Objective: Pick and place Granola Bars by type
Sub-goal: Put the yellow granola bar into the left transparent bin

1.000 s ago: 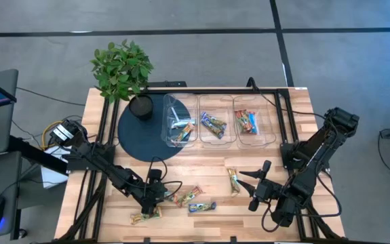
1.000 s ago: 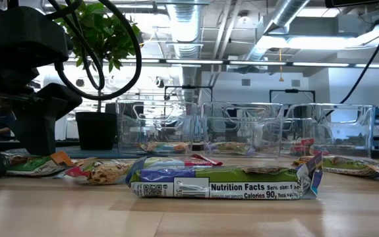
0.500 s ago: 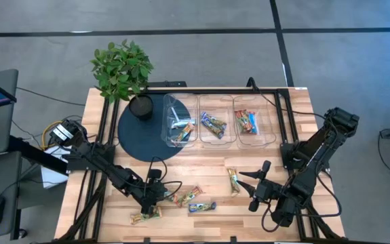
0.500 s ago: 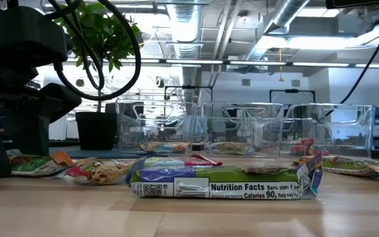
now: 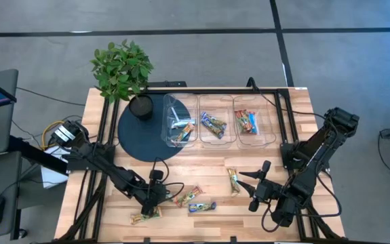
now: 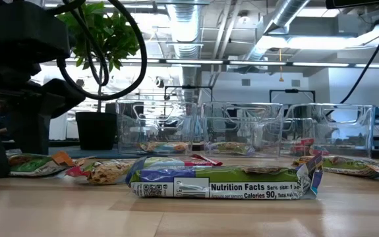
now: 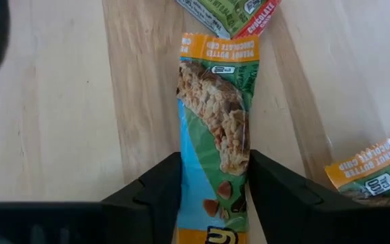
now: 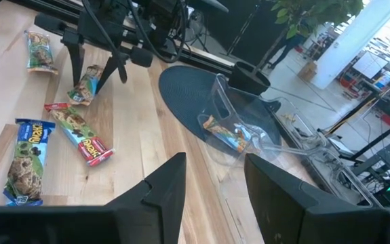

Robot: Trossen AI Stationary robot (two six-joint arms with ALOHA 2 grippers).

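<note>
Left gripper [image 5: 155,201] was down at the front-left of the table [image 5: 211,166], fingers [image 7: 155,193] spread narrow either side of a green-tan bar [image 7: 215,142], which lay flat between them. Both pads looked to be at the wrapper's edges; I couldn't tell if they were pressing yet. Another green-tan bar [image 5: 140,217] lay just beside it toward the front edge, and a red-orange bar [image 5: 187,196] and a blue bar [image 5: 201,206] sat just to the right.

Handling judgement: light, flat, foil wrapper slick and crinkly, contents crumbly. Best grip is across the short width at mid-length, moderate squeeze; the end seams would fold and slip.

Three clear bins [image 5: 216,129] stood in a row at the back, already holding sorted bars; the leftmost sat tilted on a dark round mat [image 5: 137,135] near the potted plant [image 5: 122,68].

A lone green-tan bar [image 5: 233,180] lay right of centre. Right gripper [image 5: 254,186] waited above the table front-right, jaws half open, holding nothing.
</note>
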